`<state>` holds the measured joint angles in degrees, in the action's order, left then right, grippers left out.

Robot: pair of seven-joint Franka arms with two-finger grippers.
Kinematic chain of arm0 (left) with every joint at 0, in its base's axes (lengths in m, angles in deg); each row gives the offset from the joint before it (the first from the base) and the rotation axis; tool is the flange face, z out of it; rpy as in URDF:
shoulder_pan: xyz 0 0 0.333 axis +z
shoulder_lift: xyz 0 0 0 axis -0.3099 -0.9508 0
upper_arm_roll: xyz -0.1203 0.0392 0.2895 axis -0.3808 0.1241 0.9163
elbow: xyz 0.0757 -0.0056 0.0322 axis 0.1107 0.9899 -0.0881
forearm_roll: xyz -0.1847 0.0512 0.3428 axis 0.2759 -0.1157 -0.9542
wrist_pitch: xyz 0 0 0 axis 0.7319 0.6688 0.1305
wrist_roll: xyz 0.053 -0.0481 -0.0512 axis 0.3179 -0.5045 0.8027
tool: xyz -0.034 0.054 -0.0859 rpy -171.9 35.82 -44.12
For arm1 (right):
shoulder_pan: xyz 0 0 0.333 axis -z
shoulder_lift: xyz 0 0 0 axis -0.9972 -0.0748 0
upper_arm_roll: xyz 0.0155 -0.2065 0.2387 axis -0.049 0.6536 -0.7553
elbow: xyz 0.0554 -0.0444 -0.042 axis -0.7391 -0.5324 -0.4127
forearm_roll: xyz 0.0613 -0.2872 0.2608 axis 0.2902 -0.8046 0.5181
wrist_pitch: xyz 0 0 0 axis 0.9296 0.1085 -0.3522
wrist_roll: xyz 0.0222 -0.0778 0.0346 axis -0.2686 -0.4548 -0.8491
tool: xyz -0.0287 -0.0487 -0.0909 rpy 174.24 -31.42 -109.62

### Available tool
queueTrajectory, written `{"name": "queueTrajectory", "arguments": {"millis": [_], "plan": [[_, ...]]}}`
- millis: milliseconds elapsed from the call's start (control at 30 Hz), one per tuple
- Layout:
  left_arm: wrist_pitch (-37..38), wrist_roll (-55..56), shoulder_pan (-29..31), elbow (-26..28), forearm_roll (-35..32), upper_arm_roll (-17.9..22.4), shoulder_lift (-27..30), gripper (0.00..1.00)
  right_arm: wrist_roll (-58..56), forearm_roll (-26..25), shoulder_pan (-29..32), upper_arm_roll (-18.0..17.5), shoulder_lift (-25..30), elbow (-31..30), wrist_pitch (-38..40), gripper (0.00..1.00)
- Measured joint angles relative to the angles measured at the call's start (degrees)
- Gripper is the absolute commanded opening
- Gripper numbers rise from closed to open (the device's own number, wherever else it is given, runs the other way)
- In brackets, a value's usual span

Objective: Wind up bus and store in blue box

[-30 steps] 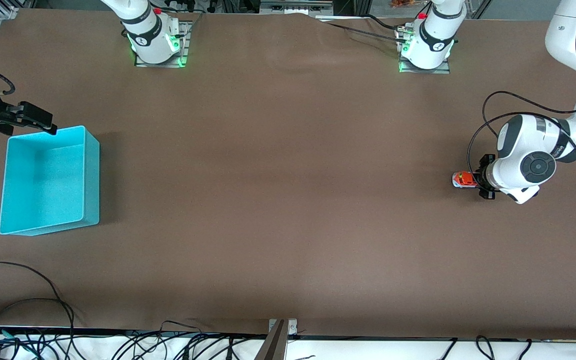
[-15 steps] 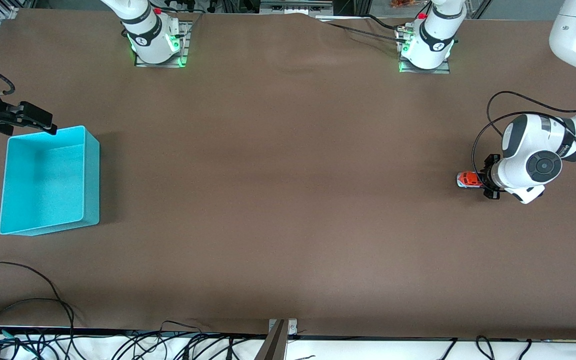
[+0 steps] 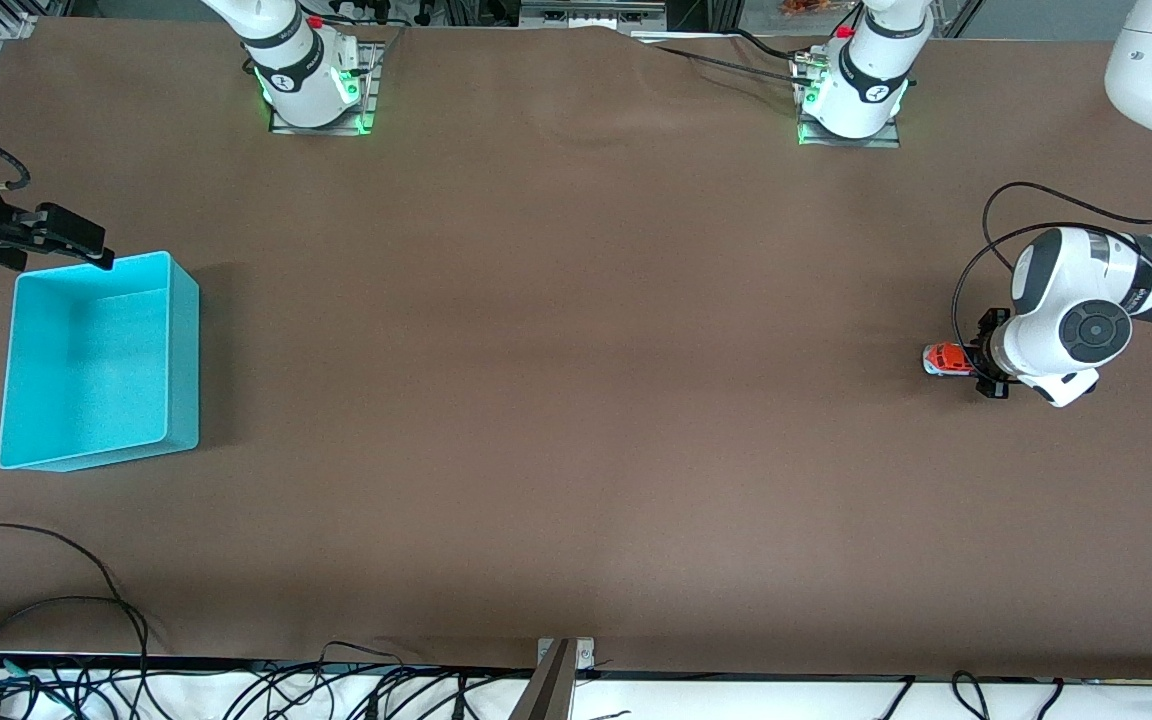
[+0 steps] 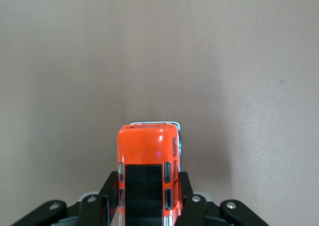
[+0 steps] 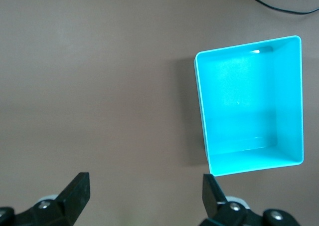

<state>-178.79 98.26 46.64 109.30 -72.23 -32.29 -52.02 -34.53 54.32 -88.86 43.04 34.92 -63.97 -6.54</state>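
Left tool (image 3: 976,362) clenched on the bus (image 3: 944,359), low on the counter (image 3: 576,400) at the left arm's end. Right tool (image 5: 144,193) spread wide and released, waiting above the counter beside the blue box (image 3: 96,362) at the right arm's end

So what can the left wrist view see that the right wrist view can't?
Only the left wrist view shows the bus: its orange roof with a dark panel, clamped between the shut fingers of the left pincer. Only the right wrist view shows the blue box, with nothing in it, lying ahead of the right pincer, whose fingers stand wide apart and hold nothing. Both show the same brown table.
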Motion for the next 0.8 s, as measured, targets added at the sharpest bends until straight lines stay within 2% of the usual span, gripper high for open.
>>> {"name": "queueTrajectory", "arguments": {"millis": [67,100,133,167,233,567,800], "plan": [[0.0,-0.03,0.0,0.0,0.0,0.0,0.0,0.23,0.0,0.0,0.0,0.0,0.0,0.0,0.0,1.0],[0.0,-0.05,0.0,0.0,0.0,0.0,0.0,0.36,0.0,0.0,0.0,0.0,0.0,0.0,0.0,1.0],[0.0,-0.06,0.0,0.0,0.0,0.0,0.0,0.63,0.0,0.0,0.0,0.0,0.0,0.0,0.0,1.0],[0.0,-0.06,0.0,0.0,0.0,0.0,0.0,0.8,0.0,0.0,0.0,0.0,0.0,0.0,0.0,1.0],[0.01,-0.11,0.01,0.0,-0.01,0.01,-0.01,1.0,0.0,0.0,0.0,0.0,0.0,0.0,0.0,1.0],[-0.36,-0.14,0.41,-3.11,-0.08,0.56,-1.47,1.0,0.0,0.0,0.0,0.0,0.0,0.0,0.0,1.0],[3.09,-0.2,0.2,-6.72,-0.08,-0.45,-1.5,1.0,0.0,0.0,0.0,0.0,0.0,0.0,0.0,1.0]]}}
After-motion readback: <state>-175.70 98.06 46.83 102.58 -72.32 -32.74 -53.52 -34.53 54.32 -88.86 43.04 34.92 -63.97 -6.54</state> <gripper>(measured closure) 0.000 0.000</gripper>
